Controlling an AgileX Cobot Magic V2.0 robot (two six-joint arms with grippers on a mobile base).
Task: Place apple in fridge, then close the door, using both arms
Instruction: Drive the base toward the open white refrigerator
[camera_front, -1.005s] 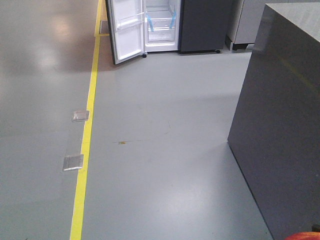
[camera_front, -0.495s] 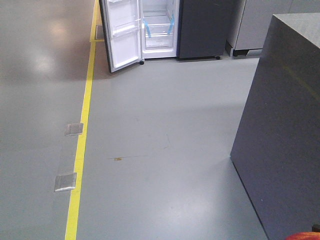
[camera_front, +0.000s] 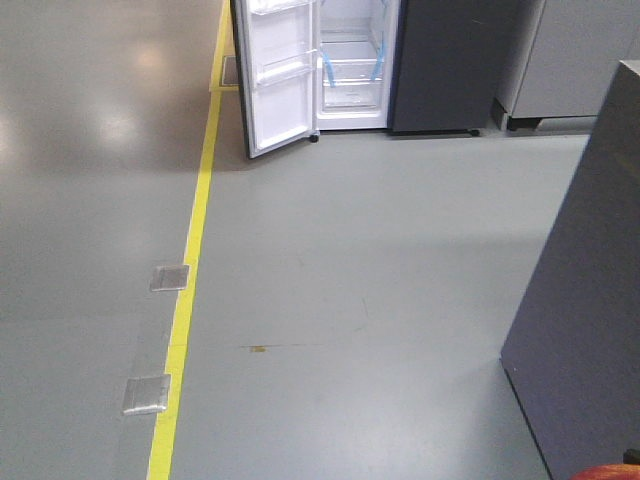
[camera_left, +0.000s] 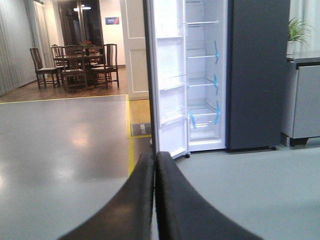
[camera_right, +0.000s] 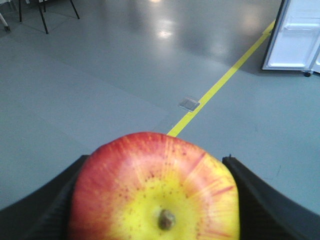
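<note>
Grey floor (camera_front: 380, 260) fills the front-facing view, crossed lengthwise by a yellow line (camera_front: 195, 250) with two metal floor plates (camera_front: 169, 277) (camera_front: 146, 394) just beside it on the left. At the top stands the fridge (camera_front: 440, 60), dark outside and white inside, with blue tape strips (camera_front: 328, 68) on its inner edge. Its door (camera_front: 285, 90) is swung open toward the yellow line. A dark grey counter island (camera_front: 590, 330) occupies the right edge, and a pale grey cabinet (camera_front: 580, 55) stands beyond it. A red sliver of the apple (camera_front: 605, 471) shows at the bottom right corner, well apart from the fridge.

Left wrist view: the left gripper (camera_left: 154, 200) points toward the open fridge (camera_left: 255, 75). Its two black fingers (camera_left: 125, 210) lie pressed together with nothing between them. The door (camera_left: 167, 80) shows white inner bins, and glass shelves (camera_left: 202, 56) lie inside the fridge. Wooden dining chairs (camera_left: 75, 65) stand far left, and a potted plant (camera_left: 297, 30) sits on a cabinet at right.

Right wrist view: the right gripper (camera_right: 155, 197) holds the apple (camera_right: 155, 185) between its black fingers (camera_right: 270, 200), jaws clamped on both sides. The stem dimple and yellow patch face the camera. The foot of the open door (camera_right: 297, 45) appears at the top right.
</note>
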